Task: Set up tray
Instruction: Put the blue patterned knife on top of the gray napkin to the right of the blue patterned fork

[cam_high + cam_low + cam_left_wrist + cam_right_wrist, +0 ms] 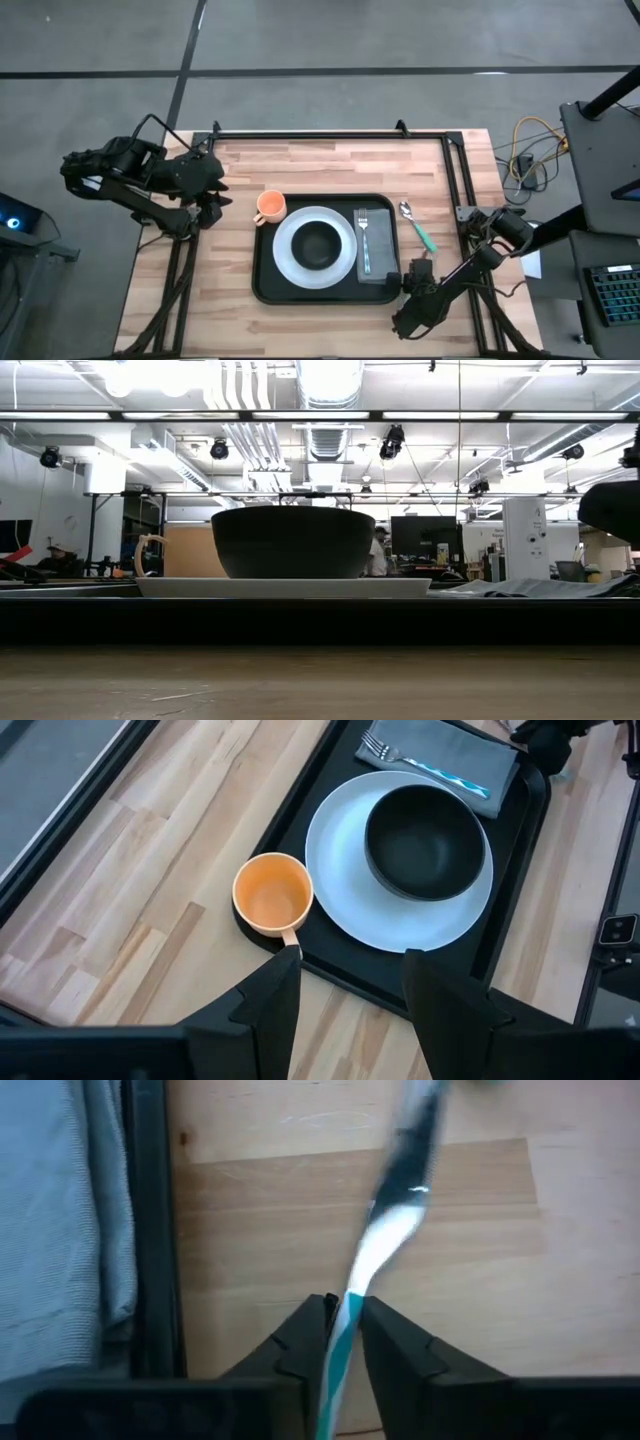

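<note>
The black tray (262, 290) holds a white plate (290, 255) with a black bowl (316, 243) on it, an orange cup (270, 206) at its far left corner, and a grey napkin (375, 268) with a fork (364, 235) lying on top. A spoon (412, 222) with a teal handle lies on the wood right of the tray. My right gripper (420, 265) is low at a knife nearer than the spoon and closing on it. My left gripper (212, 200) hangs open above the table left of the tray, with the cup (273, 892) ahead of its fingers. My right gripper has the knife's teal handle (347, 1325) between its two fingers, near the handle's free end. The fingers slant down from the table's near right side. The handle runs back between them, and the metal blade points away over the wood.
The tray's right rim (150, 1230) and the napkin (50, 1230) lie close beside the right gripper. A black frame rail (455, 170) runs along the table's right and far edges. Bare wood (200, 290) lies left of the tray and in front of it.
</note>
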